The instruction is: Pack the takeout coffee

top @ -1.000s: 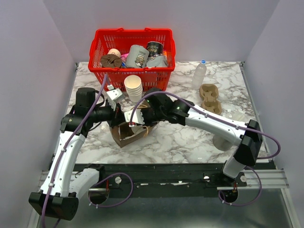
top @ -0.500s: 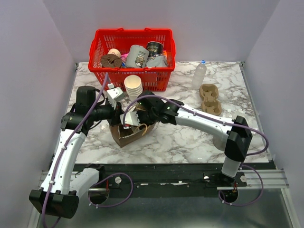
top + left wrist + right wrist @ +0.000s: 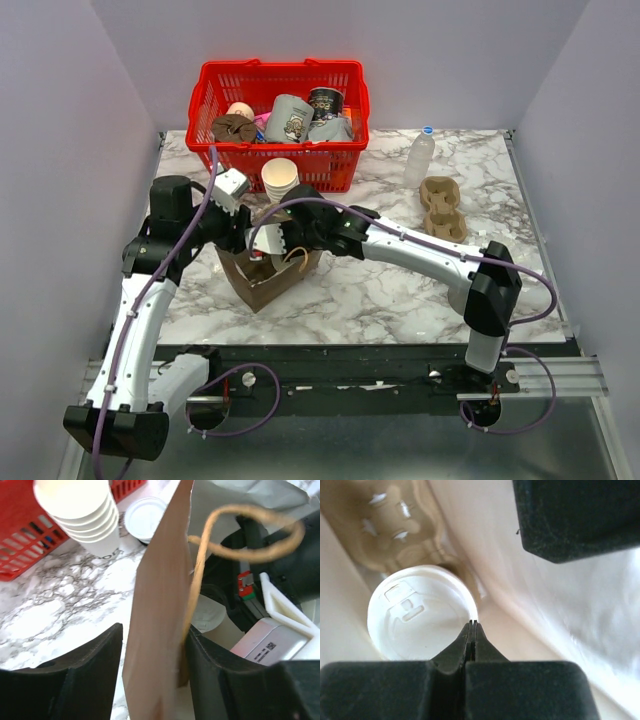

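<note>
The takeout coffee (image 3: 420, 612), a cream cup under a white lid, stands inside the brown paper bag (image 3: 262, 285), next to a cardboard carrier (image 3: 390, 520). In the left wrist view the coffee's lid (image 3: 207, 617) shows past the bag's wall (image 3: 160, 630). My right gripper (image 3: 472, 625) is down in the bag, shut, its tips at the lid's rim with nothing between them. My left gripper (image 3: 155, 632) is open and straddles the bag's wall: its inner finger (image 3: 220, 680) is against the wall, while its outer finger (image 3: 80, 675) stands off it. From above, the right gripper (image 3: 272, 245) hides the coffee.
A stack of nested paper cups (image 3: 280, 180) and a loose lid (image 3: 145, 517) stand just behind the bag. The red basket (image 3: 278, 110) with mugs is at the back. A water bottle (image 3: 420, 155) and a cardboard carrier (image 3: 443, 208) are on the right.
My left gripper has opened from its grip on the bag's wall and shifted slightly back. My right gripper has moved back and deeper into the bag, which now stands more upright.
</note>
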### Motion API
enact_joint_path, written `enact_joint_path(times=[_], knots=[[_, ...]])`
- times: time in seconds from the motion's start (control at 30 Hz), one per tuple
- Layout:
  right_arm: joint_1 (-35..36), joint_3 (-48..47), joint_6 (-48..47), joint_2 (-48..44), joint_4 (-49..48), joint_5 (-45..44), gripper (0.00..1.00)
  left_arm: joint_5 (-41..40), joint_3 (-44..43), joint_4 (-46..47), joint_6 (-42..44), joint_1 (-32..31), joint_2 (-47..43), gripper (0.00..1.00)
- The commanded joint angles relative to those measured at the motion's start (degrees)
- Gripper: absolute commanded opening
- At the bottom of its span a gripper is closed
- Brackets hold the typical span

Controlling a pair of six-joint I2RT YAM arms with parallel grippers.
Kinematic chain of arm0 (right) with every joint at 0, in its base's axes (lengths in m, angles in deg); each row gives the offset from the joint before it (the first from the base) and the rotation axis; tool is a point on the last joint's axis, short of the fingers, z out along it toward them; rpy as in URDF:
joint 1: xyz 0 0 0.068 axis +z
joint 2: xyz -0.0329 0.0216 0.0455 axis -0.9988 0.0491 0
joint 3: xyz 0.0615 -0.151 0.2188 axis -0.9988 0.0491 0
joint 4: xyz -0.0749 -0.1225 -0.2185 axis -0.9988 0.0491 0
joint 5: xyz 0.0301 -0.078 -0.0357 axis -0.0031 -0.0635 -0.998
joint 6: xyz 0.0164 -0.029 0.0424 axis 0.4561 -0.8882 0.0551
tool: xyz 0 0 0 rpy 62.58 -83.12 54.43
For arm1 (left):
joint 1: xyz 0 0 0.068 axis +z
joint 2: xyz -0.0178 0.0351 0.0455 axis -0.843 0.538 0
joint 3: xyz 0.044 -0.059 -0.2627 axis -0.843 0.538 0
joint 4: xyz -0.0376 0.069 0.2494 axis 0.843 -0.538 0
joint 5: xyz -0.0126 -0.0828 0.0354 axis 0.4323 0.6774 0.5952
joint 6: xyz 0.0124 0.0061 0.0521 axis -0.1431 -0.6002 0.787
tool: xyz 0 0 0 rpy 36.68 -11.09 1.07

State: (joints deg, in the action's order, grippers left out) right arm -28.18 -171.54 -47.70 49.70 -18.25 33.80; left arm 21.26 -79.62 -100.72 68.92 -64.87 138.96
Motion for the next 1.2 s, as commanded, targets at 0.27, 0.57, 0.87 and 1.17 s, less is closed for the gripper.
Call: enact_joint_path(times=[0.27,0.57,0.87,1.17], knots=[[-0.82,0.62,0.66,-1.95,-2.57,-9.39,0.02,5.04,-2.25,0.56,-5.59,-1.19,-5.68,0.68],[-0.73,-12.55,12.93,-5.29,-2.57,-6.06,0.15,-0.65,-7.52,2.75,-5.42,-1.19,-5.59,0.76],[-1.43,-16.65,22.19,-17.48,-0.2,-10.7,0.68,-5.51,-13.15,7.58,-3.14,-1.19,-5.85,0.86],[-18.1,0.88,24.74,-38.5,14.11,-11.69,0.71,-3.32,-12.54,13.21,-4.8,-1.19,-5.85,0.87]])
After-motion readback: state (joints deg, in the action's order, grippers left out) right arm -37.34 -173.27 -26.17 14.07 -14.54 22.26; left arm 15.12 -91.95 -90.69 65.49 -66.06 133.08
